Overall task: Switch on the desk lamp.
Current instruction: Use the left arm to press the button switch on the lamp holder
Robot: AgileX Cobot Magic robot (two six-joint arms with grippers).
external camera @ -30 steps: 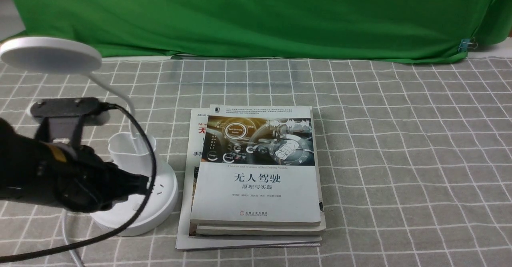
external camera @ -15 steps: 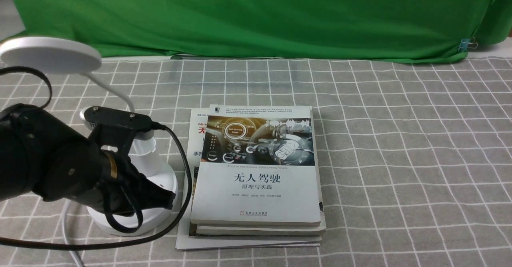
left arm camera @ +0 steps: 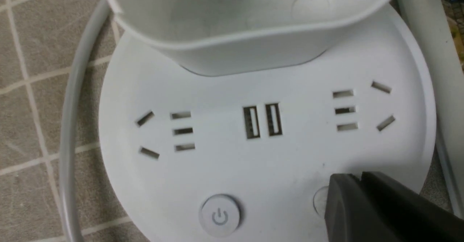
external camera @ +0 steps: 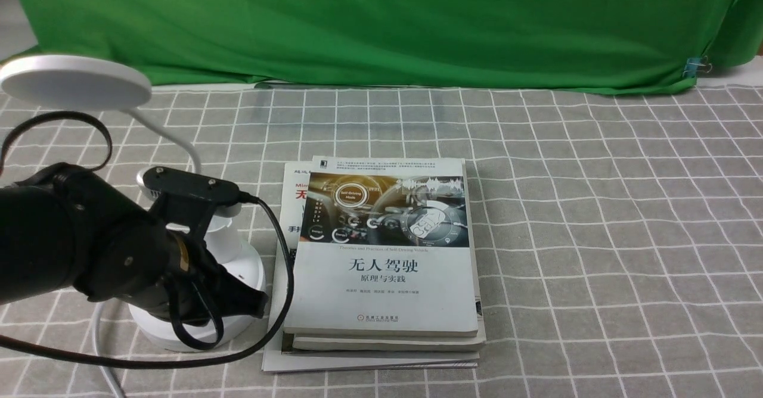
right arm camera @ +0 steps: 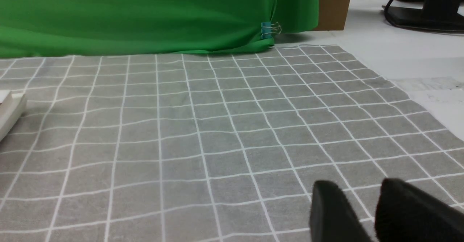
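Note:
The white desk lamp stands at the left, with its flat disc head [external camera: 74, 81], thin neck [external camera: 179, 136] and round base [external camera: 250, 270]. The left wrist view shows the base [left arm camera: 253, 162] with sockets, two USB ports, the cup holder [left arm camera: 253, 46] and a round power button [left arm camera: 220, 215]. My left gripper [left arm camera: 357, 178] is shut with nothing in it. Its tip lies over a second round button [left arm camera: 319, 200], mostly hiding it; contact cannot be told. In the front view the gripper [external camera: 259, 302] sits at the base's near right rim. The lamp head is not lit. My right gripper [right arm camera: 357, 195] is open and empty, low over the tablecloth.
A stack of books [external camera: 381, 255] lies right beside the lamp base; its edge shows in the left wrist view [left arm camera: 424, 35]. The lamp's white cable [external camera: 101, 350] runs toward the near edge. A green cloth [external camera: 381, 22] hangs at the back. A grey checked tablecloth [external camera: 596, 237] covers the table.
My left arm has moved right and lower over the lamp base, now covering the cup holder in the front view. Its tip has come to the base's near right part.

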